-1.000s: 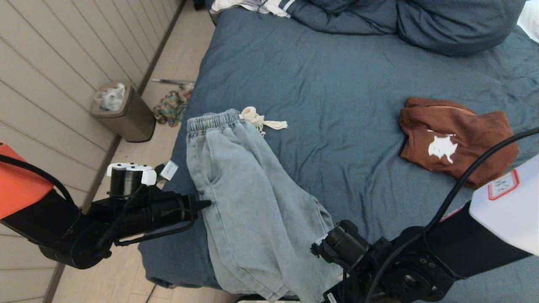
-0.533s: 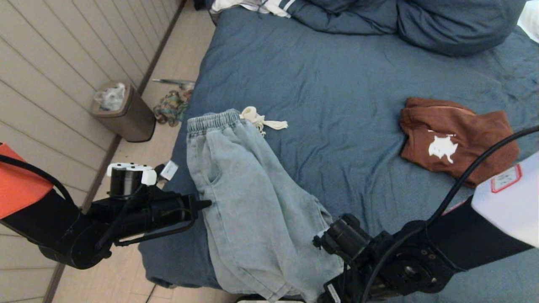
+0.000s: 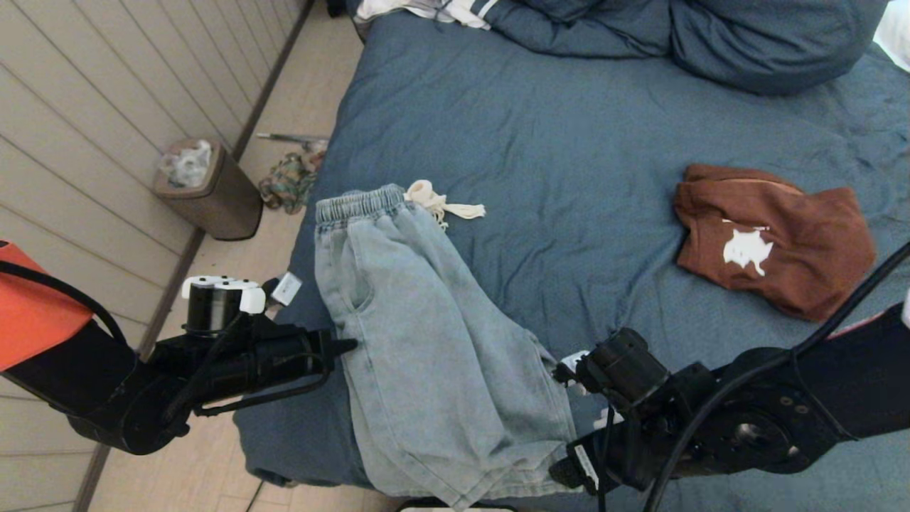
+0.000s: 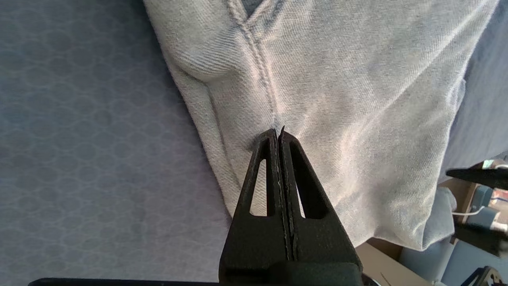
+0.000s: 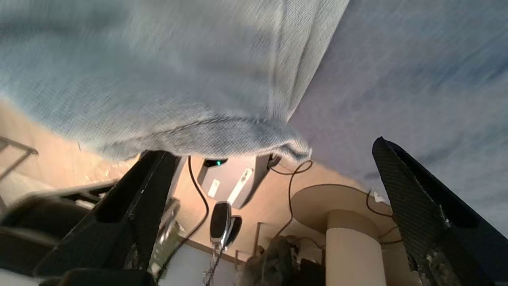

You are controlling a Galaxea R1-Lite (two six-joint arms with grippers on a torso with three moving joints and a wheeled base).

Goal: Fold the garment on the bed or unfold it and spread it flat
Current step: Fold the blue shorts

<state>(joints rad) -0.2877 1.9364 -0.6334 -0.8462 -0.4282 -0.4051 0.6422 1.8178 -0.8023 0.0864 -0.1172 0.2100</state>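
A pair of light-blue denim trousers [image 3: 426, 341] lies lengthwise near the front left corner of the bed [image 3: 569, 142], waistband away from me and hem hanging over the front edge. My left gripper [image 3: 350, 345] is shut, its tip resting against the trousers' left side seam [image 4: 278, 133], with nothing visible between the jaws. My right gripper [image 3: 569, 473] is low at the bed's front edge, beside the hem's right corner. In the right wrist view that gripper [image 5: 269, 147] is wide open, the hem [image 5: 222, 137] just beyond its fingers and not held.
A folded brown T-shirt [image 3: 771, 238] lies on the bed's right side. Bunched blue bedding [image 3: 711, 35] fills the far end. A cream drawstring [image 3: 441, 203] trails from the waistband. On the floor at left stand a bin [image 3: 206, 188] and a cloth bundle [image 3: 288, 181].
My right arm has swung to the right and off the trousers' lower leg, uncovering the hem. The left arm has not moved.
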